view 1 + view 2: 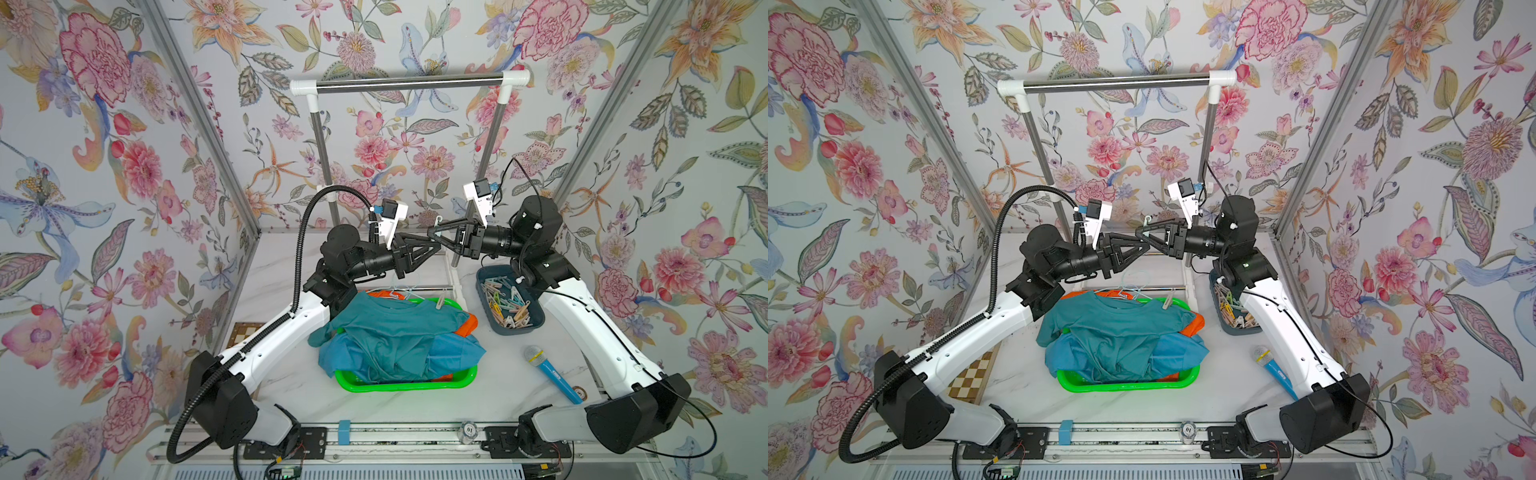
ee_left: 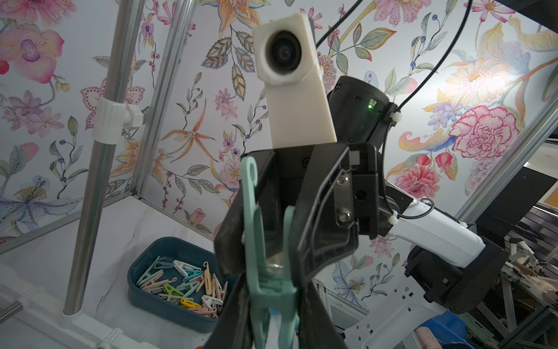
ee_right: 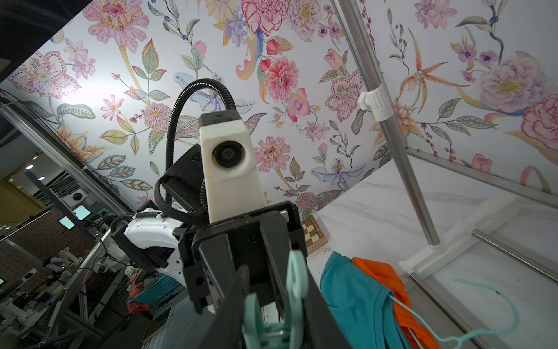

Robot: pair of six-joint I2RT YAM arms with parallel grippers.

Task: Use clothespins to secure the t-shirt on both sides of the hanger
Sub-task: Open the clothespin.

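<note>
Left wrist view is showing a mint clothespin point(image 2: 271, 287) at lower centre, with the left gripper point(image 1: 434, 246) clamping its nose end while the right gripper point(image 1: 433, 232) is pressing its jaws against both handle legs, so both are gripping the same pin, tip to tip, in mid-air at frame centre of both top views. The teal t-shirt point(image 1: 386, 332) is lying on top of the laundry pile in the green basket point(image 1: 399, 386), below the grippers and well apart from them. Its hanger point(image 3: 477, 285) is poking its hook out past the collar. A beige clothespin point(image 1: 439, 304) is standing on the shoulder at the picture's right, so that side is probably finished. The shoulder at the picture's left is showing no pin and is likely waiting for the mint one. Spare clothespins point(image 2: 181, 284) are sitting in the dark blue tray point(image 2: 151, 299), right of the basket and under the right arm. For clearance, the rack post point(image 1: 486, 166) is standing just behind the right wrist, limiting any move backwards. The left forearm is hanging over the basket's upper-left corner, near the unpinned shoulder. Open tabletop is lying in front of the basket, and a blue microphone point(image 1: 548, 372) is resting at lower right.
</note>
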